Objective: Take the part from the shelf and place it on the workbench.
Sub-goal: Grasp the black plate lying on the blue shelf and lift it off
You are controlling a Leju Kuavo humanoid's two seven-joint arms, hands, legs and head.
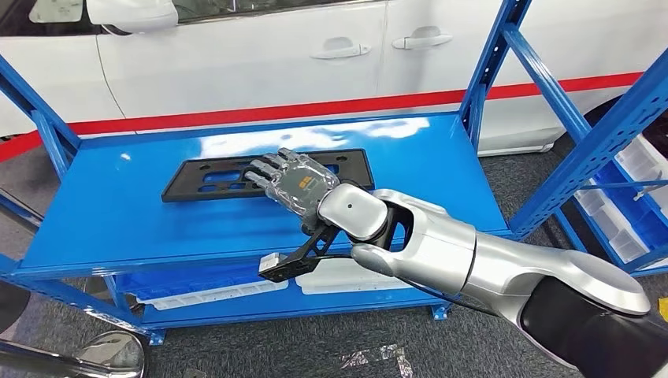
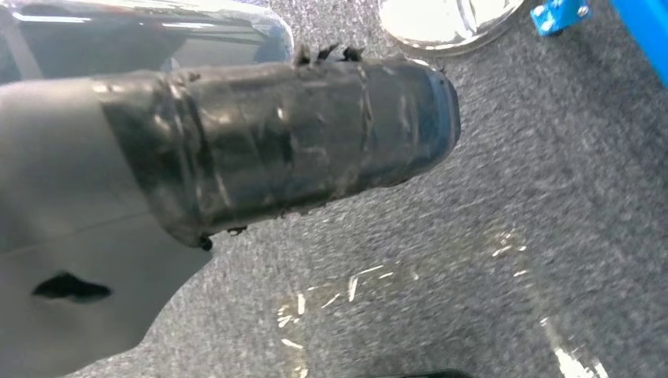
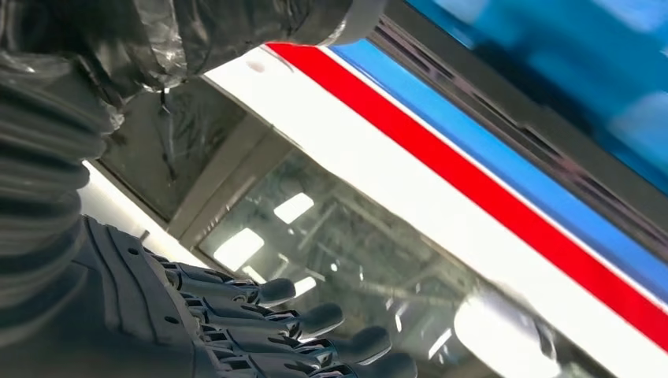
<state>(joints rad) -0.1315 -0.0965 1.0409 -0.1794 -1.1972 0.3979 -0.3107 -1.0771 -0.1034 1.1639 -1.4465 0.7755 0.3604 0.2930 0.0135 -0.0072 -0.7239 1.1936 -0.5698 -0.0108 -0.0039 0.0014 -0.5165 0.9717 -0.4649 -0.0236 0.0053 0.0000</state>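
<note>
Black slotted part (image 1: 260, 174) lies flat on the blue shelf (image 1: 110, 213); right hand (image 1: 293, 180) hovers over it, fingers extended, empty (contact unclear): lower squarely, grip one long edge

White car (image 1: 260, 55) with red side stripe (image 1: 315, 110) behind; round chrome stand base on grey carpet (image 1: 315, 346) in front of car.

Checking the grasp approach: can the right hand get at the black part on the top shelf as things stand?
Probably yes. The right hand is open above the black part, which lies flat on the blue shelf with nothing between them. Whether the fingers touch it I cannot tell.
</note>
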